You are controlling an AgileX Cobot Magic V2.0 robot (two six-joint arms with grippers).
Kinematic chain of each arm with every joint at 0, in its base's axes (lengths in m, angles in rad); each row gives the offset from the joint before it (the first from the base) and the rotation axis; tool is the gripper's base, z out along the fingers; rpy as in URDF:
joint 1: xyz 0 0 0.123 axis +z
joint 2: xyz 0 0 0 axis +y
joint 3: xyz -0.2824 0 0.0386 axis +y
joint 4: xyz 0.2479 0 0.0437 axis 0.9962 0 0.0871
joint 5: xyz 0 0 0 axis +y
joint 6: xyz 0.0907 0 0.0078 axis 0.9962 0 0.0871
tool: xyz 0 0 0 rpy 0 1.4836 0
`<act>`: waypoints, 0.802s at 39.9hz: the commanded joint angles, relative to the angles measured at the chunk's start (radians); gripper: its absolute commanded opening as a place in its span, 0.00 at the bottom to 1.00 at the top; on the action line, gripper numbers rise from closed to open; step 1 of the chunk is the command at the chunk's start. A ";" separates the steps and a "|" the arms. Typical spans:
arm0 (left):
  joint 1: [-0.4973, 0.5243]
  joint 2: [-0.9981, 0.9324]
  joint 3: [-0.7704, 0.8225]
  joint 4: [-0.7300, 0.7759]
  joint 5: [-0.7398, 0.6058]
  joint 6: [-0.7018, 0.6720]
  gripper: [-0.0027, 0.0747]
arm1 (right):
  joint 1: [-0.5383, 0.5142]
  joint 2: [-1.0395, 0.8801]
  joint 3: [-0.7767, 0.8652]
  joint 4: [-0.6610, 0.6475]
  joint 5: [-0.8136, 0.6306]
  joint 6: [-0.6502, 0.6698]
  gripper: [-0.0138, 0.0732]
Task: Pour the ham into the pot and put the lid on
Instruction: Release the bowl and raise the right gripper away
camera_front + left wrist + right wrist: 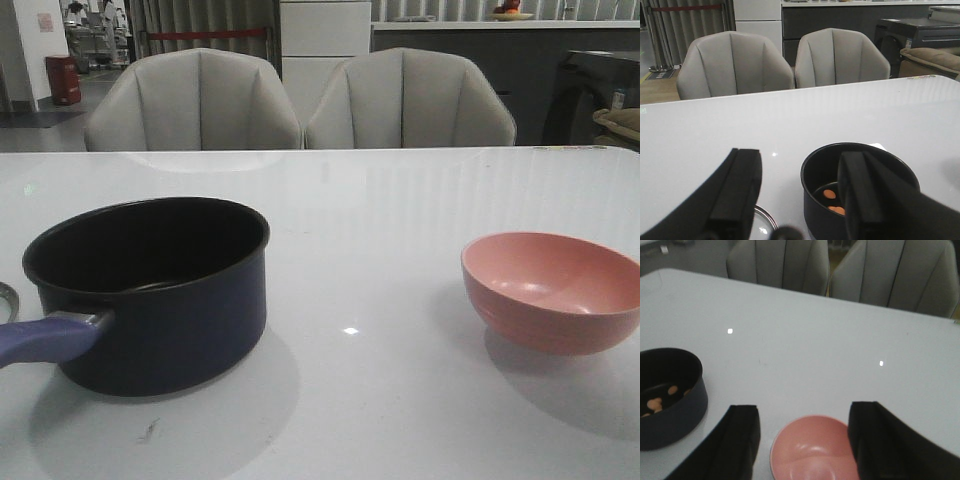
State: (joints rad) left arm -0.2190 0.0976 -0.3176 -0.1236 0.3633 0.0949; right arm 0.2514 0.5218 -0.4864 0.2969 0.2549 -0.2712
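Observation:
The dark navy pot [150,290] stands at the left of the table, its purple-blue handle [45,340] pointing left. Small orange-pink ham chunks [829,194] lie on its black bottom; they also show in the right wrist view [655,402]. The glass lid [765,220] lies flat on the table left of the pot; only a sliver of its steel rim [8,300] shows in the front view. My left gripper [801,165] is open and empty, above the lid and the pot [822,167]. My right gripper [805,410] is open and empty above the empty pink bowl [812,450].
The pink bowl [552,290] stands at the right of the white table [380,200], well apart from the pot. Two grey chairs [300,100] stand behind the table's far edge. Neither arm shows in the front view.

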 commanded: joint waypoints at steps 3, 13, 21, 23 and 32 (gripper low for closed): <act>-0.009 0.011 -0.026 -0.012 -0.076 -0.004 0.54 | 0.018 -0.206 0.133 0.009 -0.227 -0.010 0.73; -0.009 0.011 -0.024 -0.012 -0.074 -0.004 0.54 | 0.018 -0.423 0.326 0.009 -0.295 -0.010 0.73; -0.009 0.015 -0.024 -0.012 -0.059 -0.004 0.54 | 0.018 -0.435 0.349 0.009 -0.263 -0.010 0.64; -0.009 0.020 -0.024 -0.012 -0.046 -0.004 0.54 | 0.018 -0.435 0.349 0.009 -0.255 -0.010 0.54; -0.003 0.117 -0.078 0.009 0.005 -0.062 0.55 | 0.018 -0.435 0.349 0.009 -0.266 -0.010 0.33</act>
State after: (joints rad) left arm -0.2190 0.1613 -0.3336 -0.1211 0.4292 0.0704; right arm 0.2699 0.0772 -0.1073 0.3006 0.0721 -0.2718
